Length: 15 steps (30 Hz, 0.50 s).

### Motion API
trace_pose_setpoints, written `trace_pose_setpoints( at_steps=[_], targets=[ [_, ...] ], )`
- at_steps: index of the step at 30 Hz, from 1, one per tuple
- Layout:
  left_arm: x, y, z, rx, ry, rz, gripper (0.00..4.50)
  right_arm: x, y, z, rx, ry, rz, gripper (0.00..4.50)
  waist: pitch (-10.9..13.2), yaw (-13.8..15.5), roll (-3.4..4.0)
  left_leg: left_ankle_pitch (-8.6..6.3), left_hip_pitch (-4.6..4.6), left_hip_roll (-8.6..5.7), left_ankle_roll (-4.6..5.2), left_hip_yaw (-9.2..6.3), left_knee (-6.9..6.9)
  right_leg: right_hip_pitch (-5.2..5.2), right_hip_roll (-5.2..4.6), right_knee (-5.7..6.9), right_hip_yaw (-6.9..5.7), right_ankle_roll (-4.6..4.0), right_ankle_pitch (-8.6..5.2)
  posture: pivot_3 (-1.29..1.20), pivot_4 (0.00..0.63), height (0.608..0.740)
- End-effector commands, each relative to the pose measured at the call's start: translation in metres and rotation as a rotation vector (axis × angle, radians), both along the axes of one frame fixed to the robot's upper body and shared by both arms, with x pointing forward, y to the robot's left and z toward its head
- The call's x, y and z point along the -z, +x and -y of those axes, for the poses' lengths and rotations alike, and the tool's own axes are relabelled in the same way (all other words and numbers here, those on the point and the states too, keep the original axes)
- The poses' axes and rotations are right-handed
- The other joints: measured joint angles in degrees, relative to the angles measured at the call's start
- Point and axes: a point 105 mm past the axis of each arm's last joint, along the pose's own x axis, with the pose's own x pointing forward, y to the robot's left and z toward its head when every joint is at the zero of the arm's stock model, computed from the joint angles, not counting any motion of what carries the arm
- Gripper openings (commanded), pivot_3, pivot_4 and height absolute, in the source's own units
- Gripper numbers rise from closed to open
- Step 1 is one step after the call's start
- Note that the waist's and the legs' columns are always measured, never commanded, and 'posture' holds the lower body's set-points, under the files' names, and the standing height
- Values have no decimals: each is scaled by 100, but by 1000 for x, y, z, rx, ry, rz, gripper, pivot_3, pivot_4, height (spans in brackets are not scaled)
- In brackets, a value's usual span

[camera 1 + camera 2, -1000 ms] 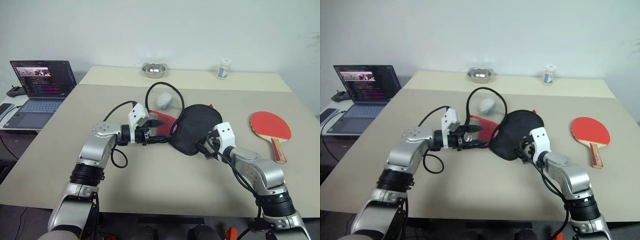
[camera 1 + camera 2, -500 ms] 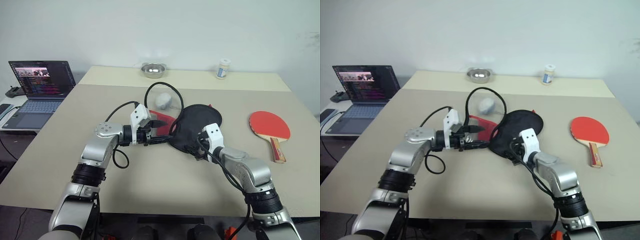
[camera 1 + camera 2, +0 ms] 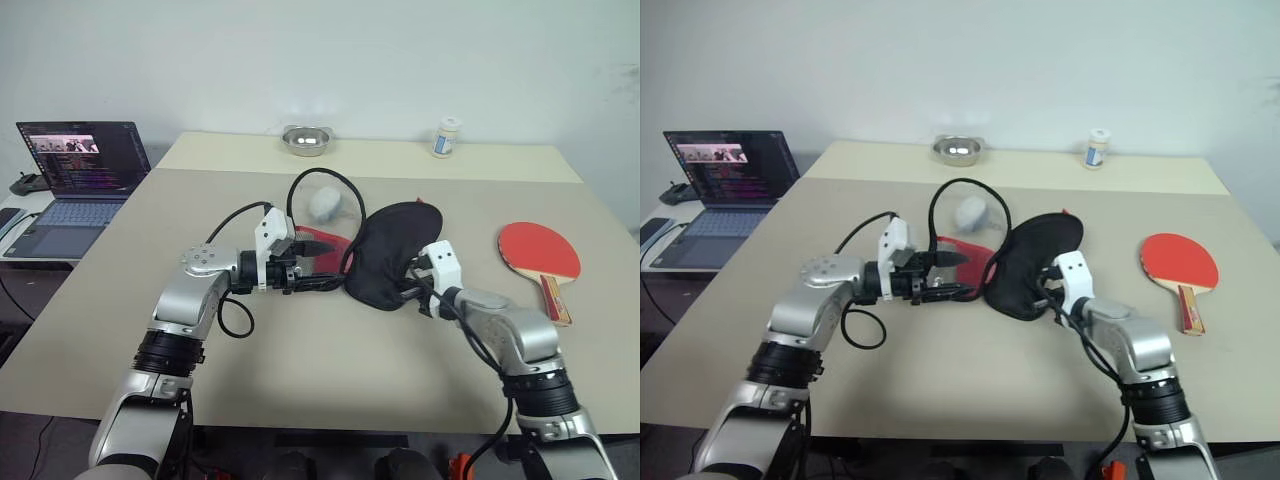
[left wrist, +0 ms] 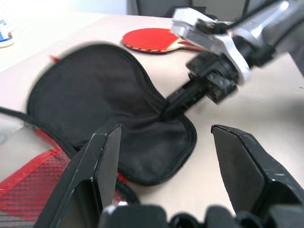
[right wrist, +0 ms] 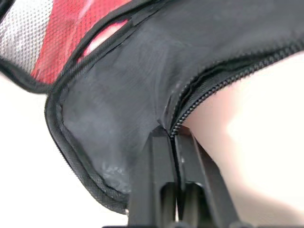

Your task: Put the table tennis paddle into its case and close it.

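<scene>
Gripping now: right gripper (image 5: 170, 135), open a second ago, pinches the case (image 3: 395, 250) at its zipper edge, lifting the flap; left gripper (image 4: 164, 156) gapes wide, empty; table tennis paddle (image 3: 540, 255) not yet inserted.

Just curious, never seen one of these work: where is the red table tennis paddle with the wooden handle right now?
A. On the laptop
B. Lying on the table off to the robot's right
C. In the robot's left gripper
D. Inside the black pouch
B: the red table tennis paddle with the wooden handle lies flat on the beige table, apart from both grippers and outside the black soft case.
</scene>
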Motion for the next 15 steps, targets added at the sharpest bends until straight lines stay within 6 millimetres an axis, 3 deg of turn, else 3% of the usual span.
trace_pose_setpoints(
  at_steps=[1, 7, 15],
  targets=[
    [-10, -6, 6, 39, -14, 38, 3288, -13, -2, 31, 11, -41, 32, 14, 0, 18, 0, 0, 0, -1, 0, 0, 0, 0, -1, -2, 0, 0, 0, 0, 150, 740],
    [-9, -5, 9, 54, -5, 39, 3288, -19, -3, 57, 1, -128, 50, 14, 0, 17, 0, -1, -1, 0, 1, 0, -3, 0, 1, -4, 0, 0, 0, 0, 150, 740],
    [-6, -5, 10, 57, 1, 39, 3288, -21, 3, 58, 7, -143, 58, 14, 0, 11, 0, -1, -1, 1, 1, 2, -2, 0, 1, -4, 1, 0, 0, 0, 150, 740]
  ],
)
